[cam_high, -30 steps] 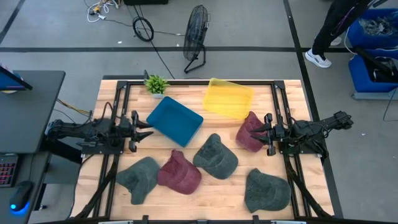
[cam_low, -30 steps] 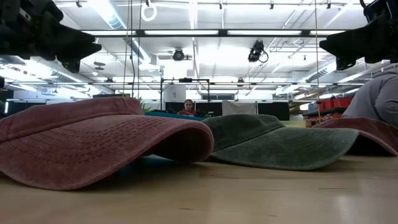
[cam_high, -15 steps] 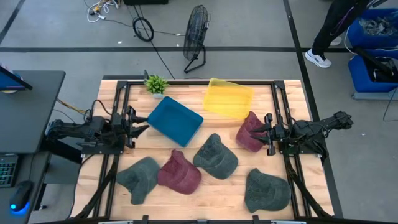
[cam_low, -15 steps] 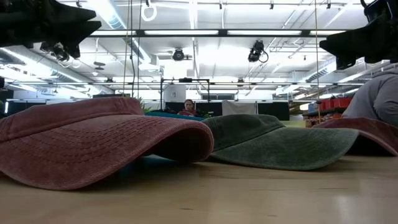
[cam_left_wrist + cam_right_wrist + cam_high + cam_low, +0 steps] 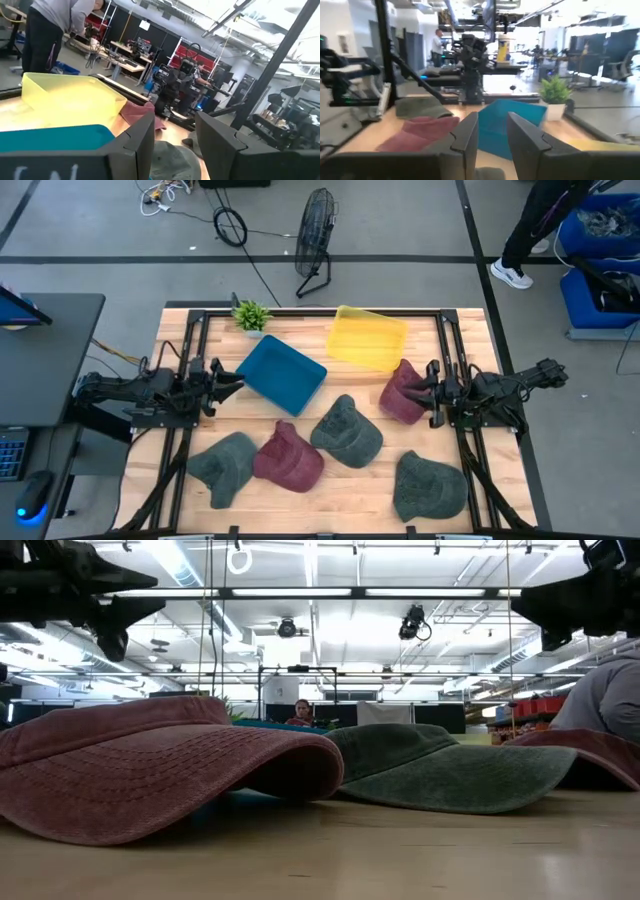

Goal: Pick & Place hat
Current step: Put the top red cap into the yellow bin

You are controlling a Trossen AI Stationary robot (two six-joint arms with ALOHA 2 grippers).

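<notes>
Wooden table (image 5: 330,490) planks are carrying everything I am working among: a blue tray (image 5: 281,374) is lying tilted near my left side, a yellow bin (image 5: 368,338) is sitting at the far edge, and a small green plant (image 5: 251,314) is standing at the far left corner. Five hats are scattered across the near half: a grey-green hat (image 5: 225,465) at near left, a maroon hat (image 5: 288,457) touching it, a green hat (image 5: 347,430) in the middle, another green hat (image 5: 430,485) at near right, and a second maroon hat (image 5: 402,392) just below the yellow bin. My right gripper (image 5: 430,394) is hovering right at that second maroon hat's outer edge, fingers (image 5: 465,137) parted with nothing between them, the blue tray showing through the gap. My left gripper (image 5: 222,381) is hanging above the table just beside the blue tray's edge, fingers (image 5: 135,142) likewise spread and empty, well apart from the grey-green hat nearer to me. Beyond the table a floor fan (image 5: 316,235) is standing, and a person (image 5: 530,225) is standing by a blue crate (image 5: 598,265).
</notes>
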